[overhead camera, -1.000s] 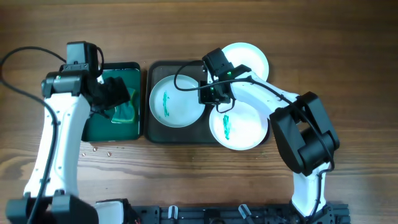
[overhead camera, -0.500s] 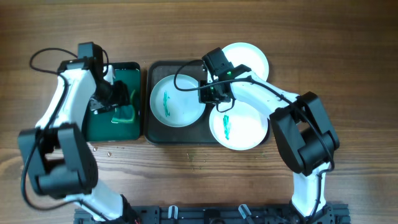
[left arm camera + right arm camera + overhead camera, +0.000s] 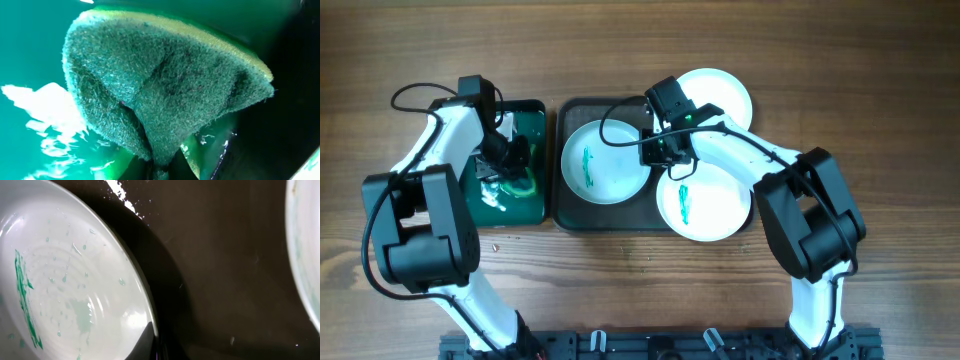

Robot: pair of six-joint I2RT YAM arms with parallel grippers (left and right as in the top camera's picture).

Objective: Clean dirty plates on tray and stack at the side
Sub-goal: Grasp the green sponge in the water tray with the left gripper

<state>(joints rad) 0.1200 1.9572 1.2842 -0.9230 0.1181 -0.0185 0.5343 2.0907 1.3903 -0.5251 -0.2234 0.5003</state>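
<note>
A dirty white plate (image 3: 603, 163) with green smears lies on the dark tray (image 3: 582, 214). My right gripper (image 3: 665, 152) is shut on its right rim; in the right wrist view one dark finger (image 3: 144, 341) lies over that plate's (image 3: 65, 290) edge. A second green-smeared plate (image 3: 708, 203) lies lower right, just over the tray's near edge. My left gripper (image 3: 508, 160) is down in the green basin (image 3: 532, 112), shut on a green sponge (image 3: 165, 90) with a yellow foam edge, which folds around the pinch near the basin's wet floor.
A clean white plate (image 3: 725, 95) rests partly over the tray's far right corner; its rim (image 3: 300, 255) shows at the right of the right wrist view. Small crumbs (image 3: 480, 240) lie on the table below the basin. Water glints in the basin (image 3: 45, 115).
The left arm has swung down into the basin and its jaws have closed on the sponge. The right arm and both dirty plates have not moved.
</note>
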